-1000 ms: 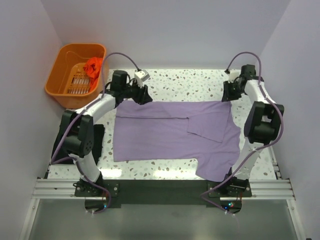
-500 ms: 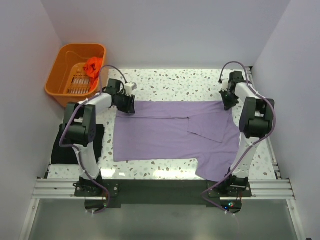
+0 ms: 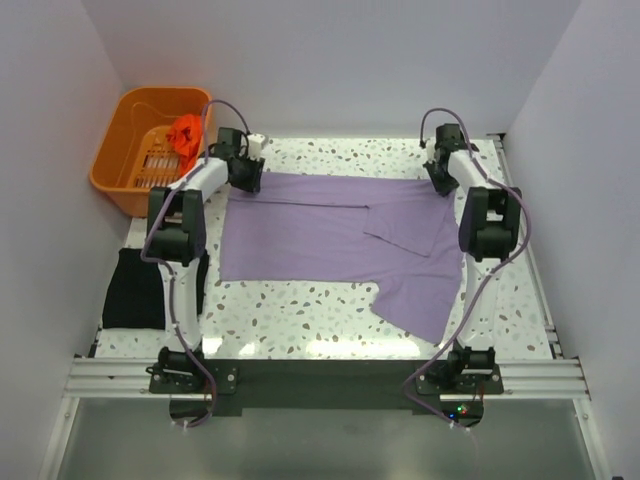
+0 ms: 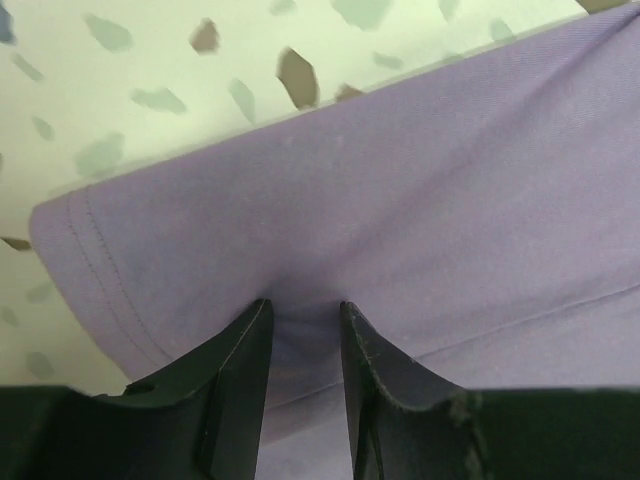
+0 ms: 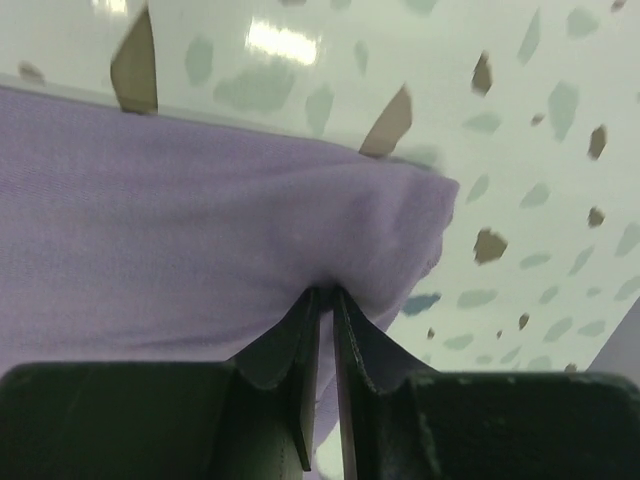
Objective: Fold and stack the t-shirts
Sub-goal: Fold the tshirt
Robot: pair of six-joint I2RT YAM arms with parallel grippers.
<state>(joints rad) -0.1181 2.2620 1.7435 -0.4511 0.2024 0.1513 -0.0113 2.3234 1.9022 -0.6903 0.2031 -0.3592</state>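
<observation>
The lilac t-shirt (image 3: pixel 320 235) is spread flat over the far half of the counter (image 3: pixel 300 320), with one sleeve trailing toward the near right corner. Its two far corners are pinched by the left end effector (image 4: pixel 303 310) and the right end effector (image 5: pixel 327 293), each narrowed onto a small fold of cloth. The fabric is judged light, limp and liable to slip; the stitched corners should be held.

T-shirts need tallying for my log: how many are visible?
3: lilac t-shirt spread across the table, black t-shirt at its left edge, orange-red t-shirt in the basket. More may hide beneath.
</observation>
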